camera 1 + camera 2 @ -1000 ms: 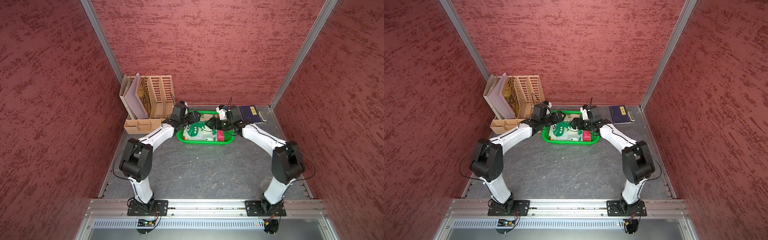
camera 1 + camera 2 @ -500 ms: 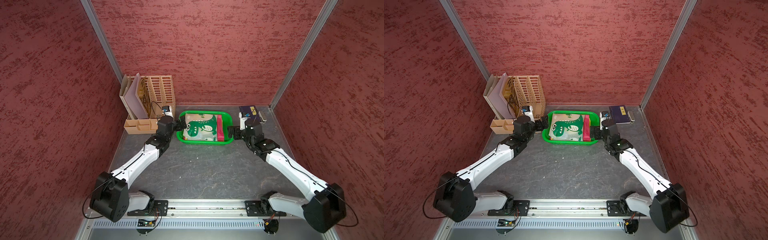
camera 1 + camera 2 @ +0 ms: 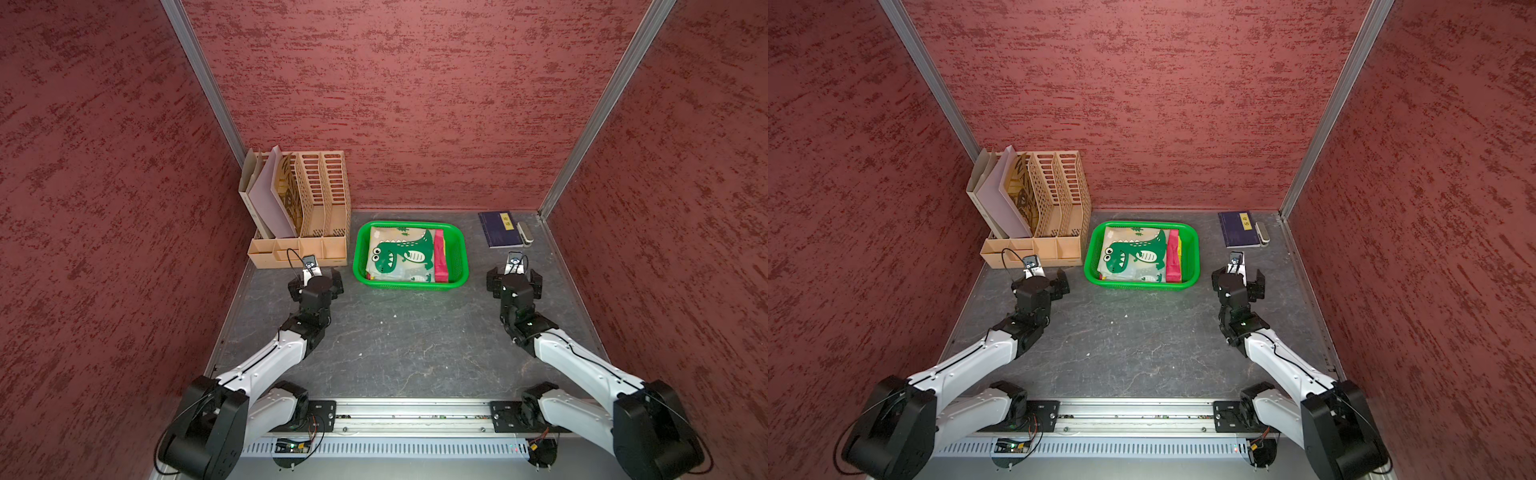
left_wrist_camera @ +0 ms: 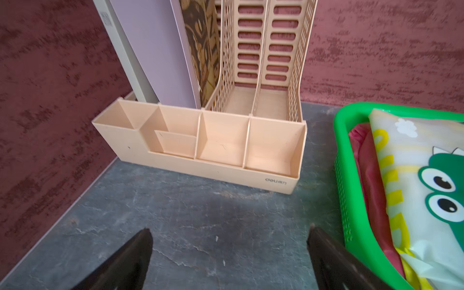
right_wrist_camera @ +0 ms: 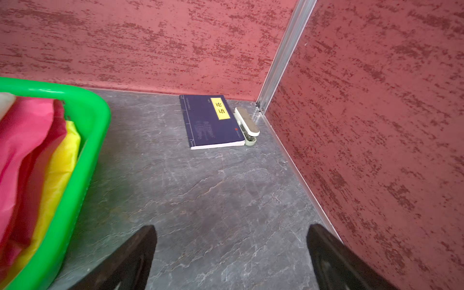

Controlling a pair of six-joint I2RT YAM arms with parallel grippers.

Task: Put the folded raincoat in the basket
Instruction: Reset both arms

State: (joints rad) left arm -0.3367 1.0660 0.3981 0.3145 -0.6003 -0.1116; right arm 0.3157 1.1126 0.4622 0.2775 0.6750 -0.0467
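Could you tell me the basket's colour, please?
Bright green basket, clearest in a top view.

Three walls [image 3: 395, 104] of mottled dark-red texture closed the cell at the back and both sides, joined at the back corners by aluminium posts [image 3: 199, 75]. The floor [image 3: 407, 345] was grey and stone-patterned, veined with pale cracks, evenly lit. A tan organizer [image 3: 328, 216] holding folders [image 3: 266, 199] stood in the back left corner. A dark blue book [image 3: 498, 230] lay flat in the back right corner, a pale stapler [image 3: 525, 233] just beside it. A metal rail [image 3: 407, 411] ran along the front.
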